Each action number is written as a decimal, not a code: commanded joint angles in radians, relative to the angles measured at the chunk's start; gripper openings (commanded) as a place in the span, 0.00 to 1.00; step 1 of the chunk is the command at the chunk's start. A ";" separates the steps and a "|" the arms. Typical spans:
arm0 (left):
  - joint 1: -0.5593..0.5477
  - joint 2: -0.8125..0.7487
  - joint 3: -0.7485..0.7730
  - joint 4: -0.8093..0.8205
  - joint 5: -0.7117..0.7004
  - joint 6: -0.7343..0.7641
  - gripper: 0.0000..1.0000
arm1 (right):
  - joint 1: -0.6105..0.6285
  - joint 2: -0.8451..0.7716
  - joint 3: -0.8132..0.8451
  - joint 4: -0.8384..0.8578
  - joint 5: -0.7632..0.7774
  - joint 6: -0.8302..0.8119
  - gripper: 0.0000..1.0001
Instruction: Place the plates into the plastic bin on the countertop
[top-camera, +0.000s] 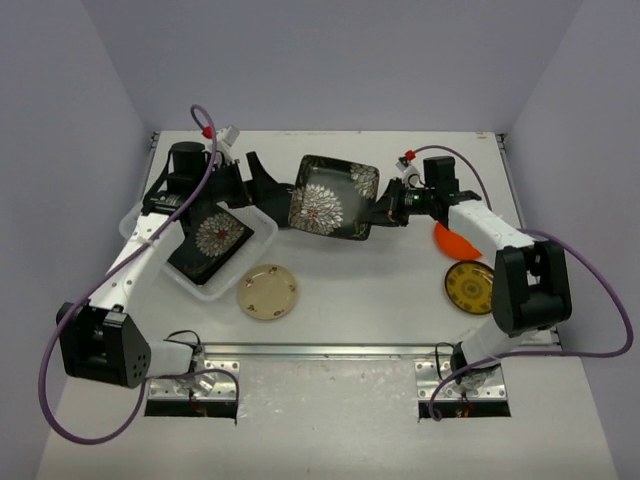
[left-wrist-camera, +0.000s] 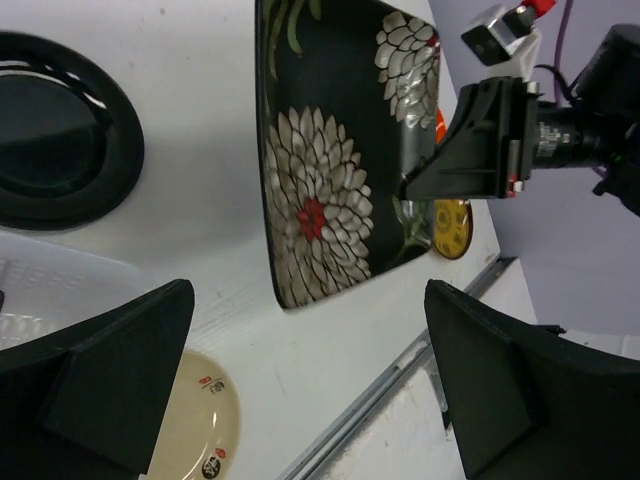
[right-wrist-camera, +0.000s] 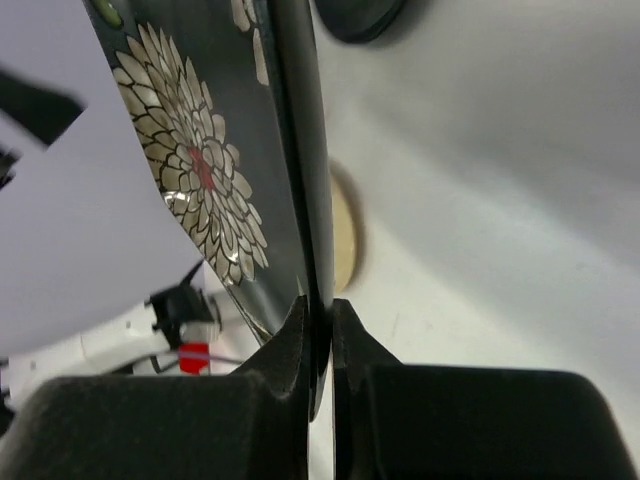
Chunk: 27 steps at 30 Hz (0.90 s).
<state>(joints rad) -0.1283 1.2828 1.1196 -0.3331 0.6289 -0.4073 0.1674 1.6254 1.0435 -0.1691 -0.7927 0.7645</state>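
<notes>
plate (top-camera: 325, 195) pinched in right pincer (right-wrist-camera: 320, 305), left pincer (left-wrist-camera: 308, 295) agape

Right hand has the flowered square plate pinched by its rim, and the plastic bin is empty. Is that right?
Not quite. The plastic bin is not empty: the top view shows a black flowered plate already lying in it. The right hand does pinch the other flowered square plate by its rim.
</notes>
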 joint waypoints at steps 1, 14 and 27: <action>-0.050 0.048 0.031 0.017 0.090 0.020 0.93 | 0.029 -0.099 0.059 0.002 -0.195 -0.113 0.00; -0.138 0.123 0.032 0.021 0.066 0.033 0.04 | 0.091 -0.144 0.018 0.086 -0.301 -0.078 0.00; 0.212 -0.135 -0.061 -0.061 -0.264 -0.297 0.00 | -0.005 -0.180 -0.036 -0.012 -0.110 -0.126 0.99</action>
<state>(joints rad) -0.1245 1.3185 1.0580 -0.4431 0.4511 -0.5419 0.2180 1.5051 1.0195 -0.1741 -0.9569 0.6777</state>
